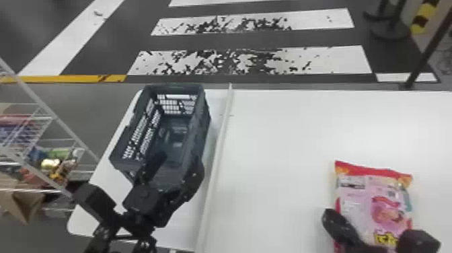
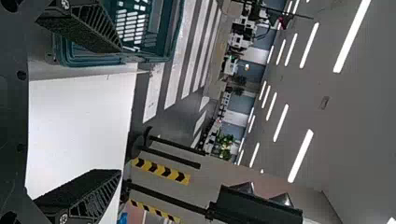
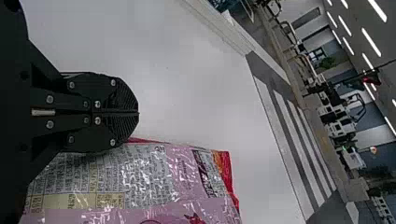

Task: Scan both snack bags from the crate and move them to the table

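Lying on the surface (image 1: 279, 134), toward its near edge: snack bag (image 1: 366, 191), red-and-orange end to the far edge. Right tool (image 1: 328, 215) at the bag's left edge, clenched, finger against finger. Crate (image 1: 202, 128) stands left of a pale strip (image 1: 220, 151), by the surface's far left corner. Left tool (image 1: 180, 163) at the crate's near end, released, fingers wide apart.

Right gripper (image 1: 333, 219), fingers (image 3: 120, 95) closed together, just beside pink snack bag (image 3: 180, 179) on white table (image 3: 187, 88). Bag's end red and orange. White-striped floor (image 3: 306, 154) beyond; ceiling lights (image 3: 371, 42) farther off.
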Motion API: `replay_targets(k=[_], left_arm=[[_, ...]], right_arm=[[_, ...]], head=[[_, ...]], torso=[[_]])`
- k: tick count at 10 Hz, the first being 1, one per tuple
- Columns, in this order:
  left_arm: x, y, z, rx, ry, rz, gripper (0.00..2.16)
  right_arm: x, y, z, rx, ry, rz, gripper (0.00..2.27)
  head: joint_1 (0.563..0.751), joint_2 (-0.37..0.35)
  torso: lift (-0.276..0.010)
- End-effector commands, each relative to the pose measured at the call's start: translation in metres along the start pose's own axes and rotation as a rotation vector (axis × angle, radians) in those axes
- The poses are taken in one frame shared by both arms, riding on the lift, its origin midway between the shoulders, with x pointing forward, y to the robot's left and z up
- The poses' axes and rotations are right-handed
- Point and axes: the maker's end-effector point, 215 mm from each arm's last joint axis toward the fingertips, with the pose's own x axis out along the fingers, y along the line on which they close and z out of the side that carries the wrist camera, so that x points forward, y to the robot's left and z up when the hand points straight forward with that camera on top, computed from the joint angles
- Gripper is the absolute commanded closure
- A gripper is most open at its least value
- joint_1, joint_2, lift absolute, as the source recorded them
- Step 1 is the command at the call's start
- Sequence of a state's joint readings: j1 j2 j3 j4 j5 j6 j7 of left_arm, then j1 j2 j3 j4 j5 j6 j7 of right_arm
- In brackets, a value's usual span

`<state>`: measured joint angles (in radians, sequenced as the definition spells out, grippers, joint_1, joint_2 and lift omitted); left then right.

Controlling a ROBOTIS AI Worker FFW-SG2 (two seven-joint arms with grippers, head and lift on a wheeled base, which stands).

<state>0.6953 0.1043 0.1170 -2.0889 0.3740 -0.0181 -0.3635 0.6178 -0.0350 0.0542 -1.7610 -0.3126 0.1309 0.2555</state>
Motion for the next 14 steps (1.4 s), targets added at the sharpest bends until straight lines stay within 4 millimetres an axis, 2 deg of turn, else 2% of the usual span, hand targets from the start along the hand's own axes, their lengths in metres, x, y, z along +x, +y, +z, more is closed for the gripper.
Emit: replay_targets(k=[1,3,4,6,7,9,10,12,14], left_arm=[[0.0,-0.002,0.0,-0.001,-0.001,-0.002,0.07],[0.001,-0.006,0.0,-0.003,-0.001,-0.007,0.07],[0.001,-0.008,-0.001,-0.004,0.0,-0.011,0.07],[0.001,-0.007,0.0,0.006,-0.005,-0.009,0.07],[0.001,-0.007,0.001,0.007,-0.008,-0.009,0.07],[0.001,-0.007,0.005,0.016,-0.02,-0.008,0.07],[0.001,-0.007,0.005,0.023,-0.019,-0.004,0.07],[0.0,-0.007,0.006,0.032,-0.019,-0.003,0.07],[-0.003,-0.001,0.009,0.043,-0.028,0.009,0.07]], right_arm=[[-0.004,-0.009,0.004,0.009,-0.01,-0.008,2.22],[-0.012,-0.01,0.008,0.032,-0.021,-0.002,2.22],[-0.015,-0.007,0.018,0.034,-0.037,0.003,2.22],[-0.029,0.004,0.054,0.03,-0.095,0.024,2.22],[-0.031,-0.001,0.076,0.013,-0.131,0.016,2.22],[-0.025,-0.036,0.104,-0.011,-0.171,-0.035,2.22],[-0.018,-0.062,0.109,-0.023,-0.172,-0.076,2.22],[-0.008,-0.1,0.103,-0.045,-0.153,-0.121,2.22],[-0.005,-0.117,0.088,-0.053,-0.138,-0.131,2.22]], head=[[0.695,0.14],[0.695,0.12],[0.695,0.109],[0.695,0.098],[0.695,0.093],[0.695,0.065],[0.695,0.032],[0.695,-0.017],[0.695,-0.062]], torso=[[-0.087],[-0.087],[-0.087],[-0.087],[-0.087],[-0.087],[-0.087],[-0.087],[-0.087]])
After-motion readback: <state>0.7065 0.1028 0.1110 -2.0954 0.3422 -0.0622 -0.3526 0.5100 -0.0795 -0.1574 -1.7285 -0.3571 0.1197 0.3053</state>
